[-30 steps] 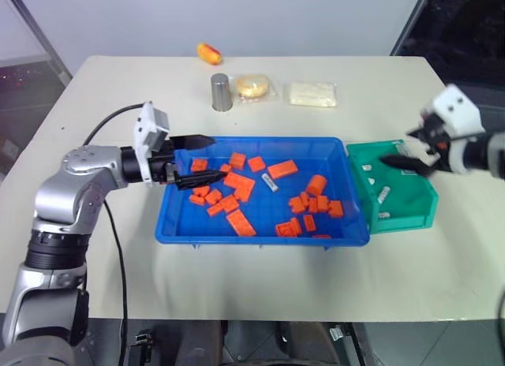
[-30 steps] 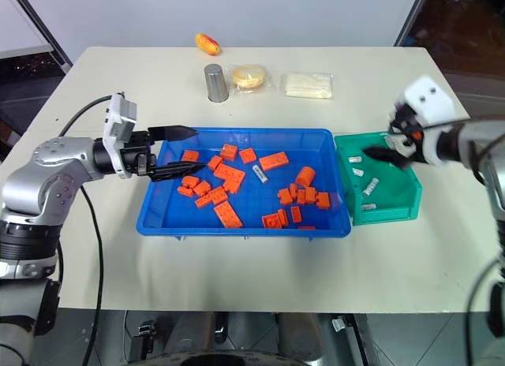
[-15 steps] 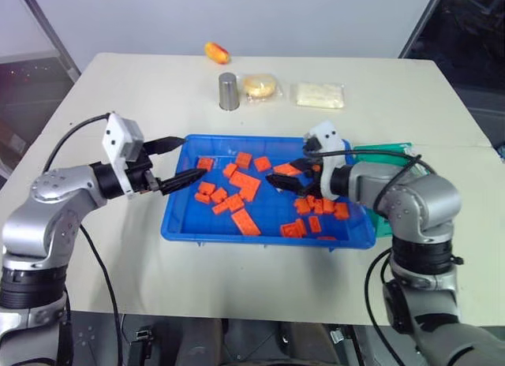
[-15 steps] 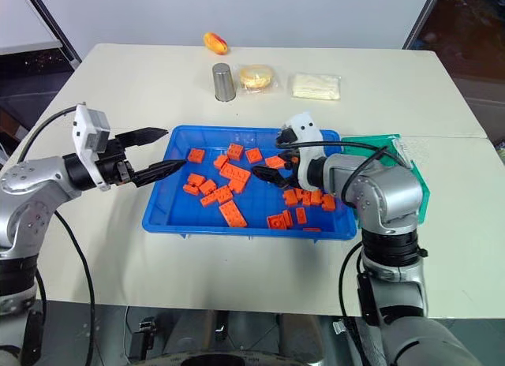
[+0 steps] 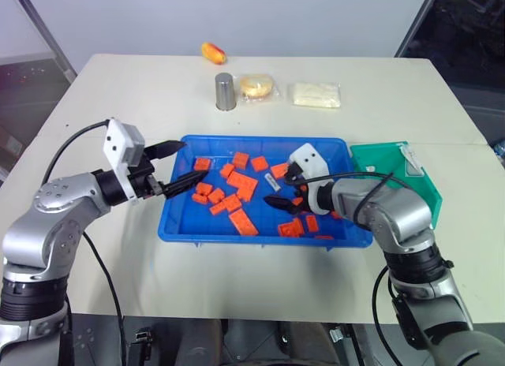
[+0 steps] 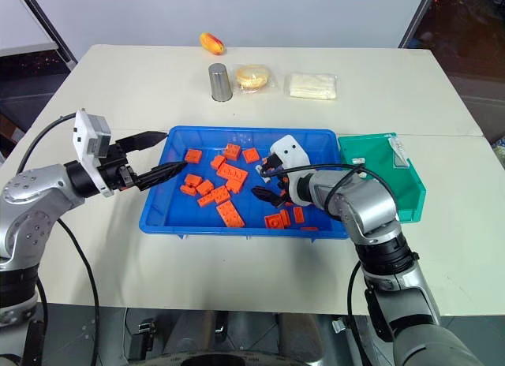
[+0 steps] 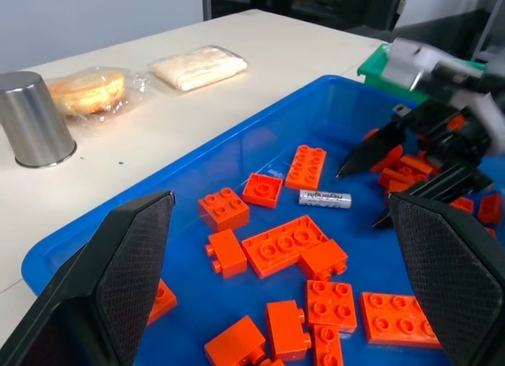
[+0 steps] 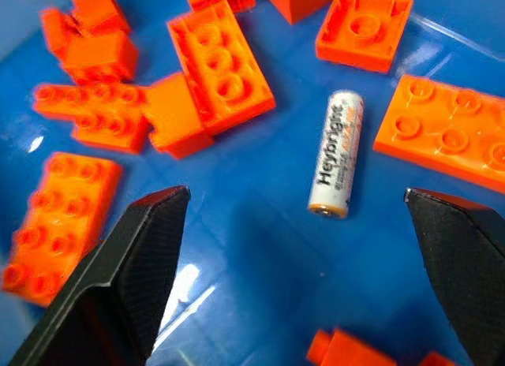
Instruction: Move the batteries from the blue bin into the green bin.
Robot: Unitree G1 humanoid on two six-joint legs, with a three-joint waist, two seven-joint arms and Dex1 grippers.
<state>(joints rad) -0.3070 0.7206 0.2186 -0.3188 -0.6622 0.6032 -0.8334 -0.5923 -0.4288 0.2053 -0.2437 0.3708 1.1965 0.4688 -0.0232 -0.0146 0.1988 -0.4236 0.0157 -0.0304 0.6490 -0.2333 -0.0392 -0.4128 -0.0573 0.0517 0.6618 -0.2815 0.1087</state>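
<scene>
Head pair above; wrists close (tray)

1. Battery: bare blue floor around it in the blue bin; orange bricks crowd close by.
2. Green bin: open-topped at the blue bin's right end.
3. Steel cup: near the table's far edge, well clear.

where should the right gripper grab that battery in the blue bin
Grip the battery across its middle, coming down from above. It lies flat on the bare floor of the blue bin, with open floor along one long side and an orange brick close on the other. The right gripper is open above it.
</scene>
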